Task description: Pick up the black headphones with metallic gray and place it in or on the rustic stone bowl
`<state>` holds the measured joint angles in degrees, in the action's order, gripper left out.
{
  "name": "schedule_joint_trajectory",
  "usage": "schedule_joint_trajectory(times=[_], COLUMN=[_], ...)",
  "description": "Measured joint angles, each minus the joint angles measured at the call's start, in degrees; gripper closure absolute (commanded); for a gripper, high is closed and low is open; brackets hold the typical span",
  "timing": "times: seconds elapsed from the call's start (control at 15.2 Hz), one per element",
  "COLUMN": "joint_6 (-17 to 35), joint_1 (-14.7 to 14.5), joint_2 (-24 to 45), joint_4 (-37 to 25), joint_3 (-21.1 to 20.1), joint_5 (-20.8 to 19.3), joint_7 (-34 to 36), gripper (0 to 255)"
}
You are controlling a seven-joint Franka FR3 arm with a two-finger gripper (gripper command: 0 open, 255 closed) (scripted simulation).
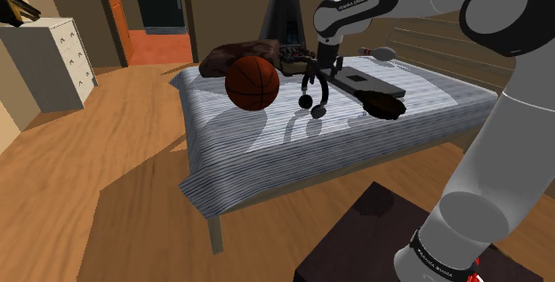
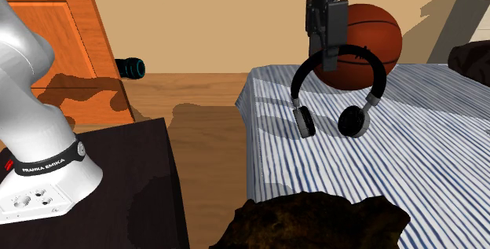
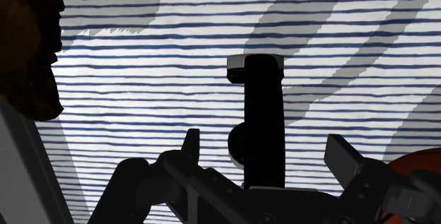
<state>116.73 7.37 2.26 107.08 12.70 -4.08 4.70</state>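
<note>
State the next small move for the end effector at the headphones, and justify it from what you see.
Probably close the fingers on the headphones' band before carrying them toward the dark rough bowl. The end effector is open around their band, the ear cups rest on the striped bed, and the bowl sits apart, nearer the second exterior camera.

Bright even light, dark shadows across bedspread (image 1: pixel 267 147)

A striped bed (image 1: pixel 253 160) stands on a wooden floor (image 1: pixel 98 191) near a white dresser (image 1: pixel 62 58).
</note>
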Motion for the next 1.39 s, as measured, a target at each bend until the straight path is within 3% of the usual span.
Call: schedule_joint_trajectory(times=[0.2,0.26,0.92,1.39], joint_6=[0.1,0.1,0.1,-4.3], joint_1=[0.0,0.0,0.0,0.0], joint_2=[0.0,0.0,0.0,-0.4], joint_4=[0.0,0.0,0.1,-4.0], joint_3=[0.0,0.0,0.0,0.0], joint_5=[0.0,0.0,0.0,0.1], joint_7=[0.0,0.0,0.0,-0.3], gripper=[0,255,255,255])
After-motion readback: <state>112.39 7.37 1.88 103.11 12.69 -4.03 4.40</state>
